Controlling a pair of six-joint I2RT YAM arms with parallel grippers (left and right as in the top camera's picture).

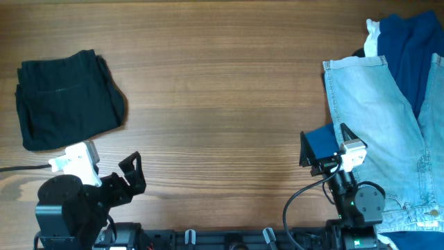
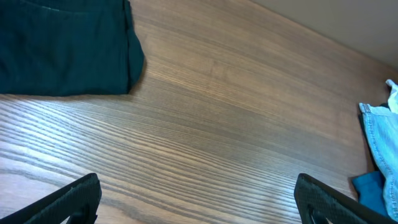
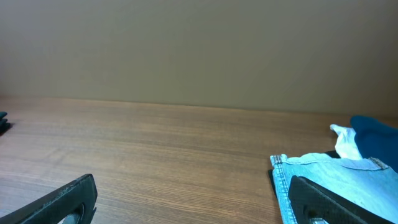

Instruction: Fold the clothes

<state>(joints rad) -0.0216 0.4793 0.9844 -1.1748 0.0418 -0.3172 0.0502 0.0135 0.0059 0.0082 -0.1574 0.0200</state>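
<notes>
Arms [image 1: 59, 201] sit tucked back, left claw [image 1: 130, 172] and right claw [image 1: 318, 147] spread wide

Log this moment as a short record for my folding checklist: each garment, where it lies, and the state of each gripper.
black garment: folded, on the left of the table
jeans: light blue, spread out on the right
dark blue cloth: far right corner, against the jeans
left gripper: open, empty, over bare wood
right gripper: open, empty, beside the jeans
</notes>
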